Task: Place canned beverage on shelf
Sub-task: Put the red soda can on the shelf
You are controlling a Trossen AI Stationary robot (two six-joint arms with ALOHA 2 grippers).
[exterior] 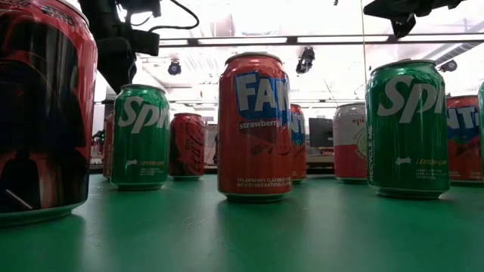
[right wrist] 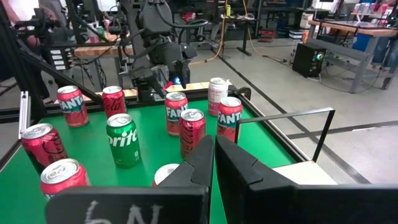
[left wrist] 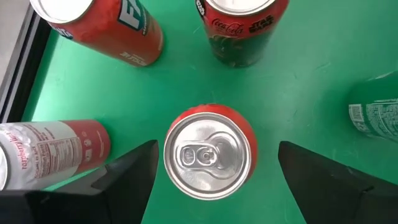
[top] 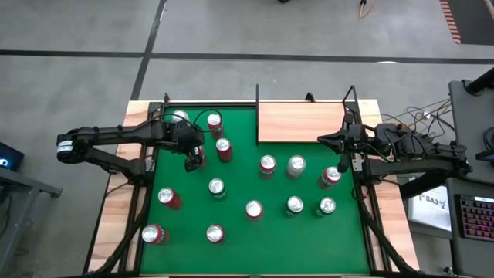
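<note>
High view, left to right: the left gripper (top: 194, 159) hangs over the green table's (top: 239, 247) left half, jaws spread wide and empty, while the right gripper (top: 343, 162) waits pinched shut at the far right edge, beside the pale shelf (top: 301, 122). From the left claw, the shelf lies toward two o'clock across the felt, well apart and bare of cans. The left wrist view looks straight down on a red can (left wrist: 210, 154) standing upright between the two dark fingers (left wrist: 127, 174), its silver top centred in the gap and its long axis pointing up at the camera; neither finger touches it. In that view a red Fanta can (left wrist: 106, 25), a Coca-Cola can (left wrist: 239, 28) and a white-and-red can (left wrist: 53, 149) stand nearby. The left arm is plainly the nearer to this can; the coming move looks to turn on a straight drop onto it, then a close, before any carry toward the shelf.
</note>
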